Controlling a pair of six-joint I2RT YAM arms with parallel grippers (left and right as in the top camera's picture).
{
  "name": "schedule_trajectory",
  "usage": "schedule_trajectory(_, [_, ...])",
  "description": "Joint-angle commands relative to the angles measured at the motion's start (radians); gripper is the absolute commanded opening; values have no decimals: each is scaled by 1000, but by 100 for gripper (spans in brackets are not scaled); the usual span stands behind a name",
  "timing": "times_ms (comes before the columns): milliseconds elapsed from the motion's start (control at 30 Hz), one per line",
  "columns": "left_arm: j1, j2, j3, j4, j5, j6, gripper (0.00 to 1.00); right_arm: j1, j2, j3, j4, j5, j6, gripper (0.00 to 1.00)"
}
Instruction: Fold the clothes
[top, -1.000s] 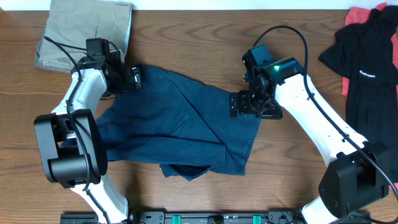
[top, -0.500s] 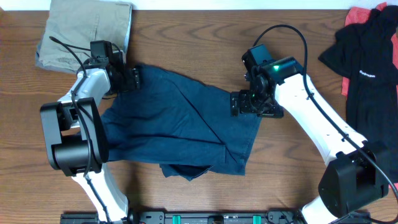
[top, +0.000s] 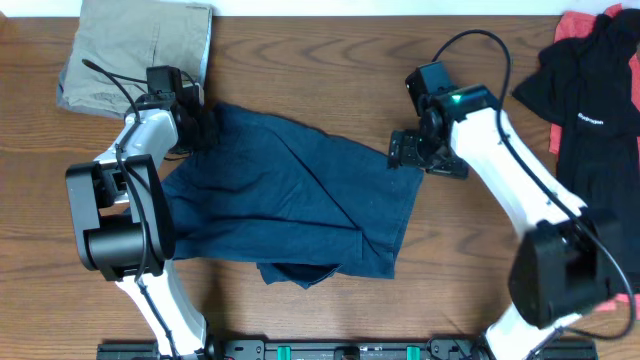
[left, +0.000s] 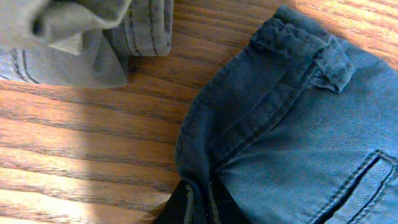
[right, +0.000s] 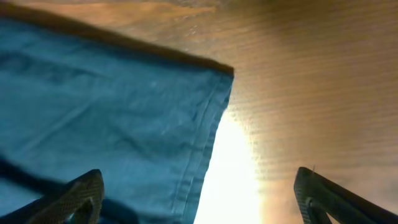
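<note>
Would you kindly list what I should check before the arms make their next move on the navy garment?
1. Left claw pinching the dark navy denim garment at its waistband corner: ok, shut on it.
2. Right claw gripping the hem: not ok, open over the hem edge.
3. Garment lying flat: not ok, bunched along the near edge.
4. Folded khaki-beige trousers apart from the pinch: ok, a gap shows.
5. Black T-shirt with white lettering away from the garment: ok.

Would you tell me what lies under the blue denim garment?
Wooden table shows around the denim garment; a tucked-under fold peeks out at its near edge. Beneath its middle is hidden.
</note>
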Motion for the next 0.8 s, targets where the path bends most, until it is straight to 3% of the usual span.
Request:
schedule_trajectory(0, [3,37,2,-25,-16,3,9,-2,89,0,26,-3,22,96])
schedule_trajectory(400, [3,37,2,-31,-16,3,9,-2,225,0,90,-46,66,92])
schedule_trajectory(533, [3,37,2,-31,-16,3,8,-1,231,-5,100,-36,66,77])
schedule_trajectory(767, [3,37,2,-32,-16,-1,8,0,232,-61,161,-33,74,67])
